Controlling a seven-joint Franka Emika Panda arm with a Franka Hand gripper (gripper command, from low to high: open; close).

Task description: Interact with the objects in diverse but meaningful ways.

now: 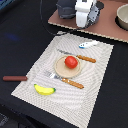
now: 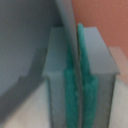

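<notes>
My white gripper (image 1: 83, 23) hangs at the back over the brown board (image 1: 107, 22), beside the dark grey frying pan (image 1: 66, 9). In the wrist view the gripper (image 2: 78, 60) has its teal pads (image 2: 89, 95) pressed on a thin grey edge, the frying pan's rim (image 2: 67, 20). A red tomato (image 1: 71, 62) sits on a round wooden plate (image 1: 62, 70) mid-mat. The yellow banana (image 1: 44, 90) lies near the mat's front corner. The white fish-shaped piece (image 1: 88, 44) lies at the mat's far edge. A brown sausage-shaped piece (image 1: 15, 78) rests on the black table off the mat.
A striped placemat (image 1: 95, 95) covers the black table (image 1: 20, 35). A brown-handled knife (image 1: 80, 57) and a fork (image 1: 65, 80) flank the plate. A pale bowl (image 1: 122, 17) stands on the brown board at the exterior view's right.
</notes>
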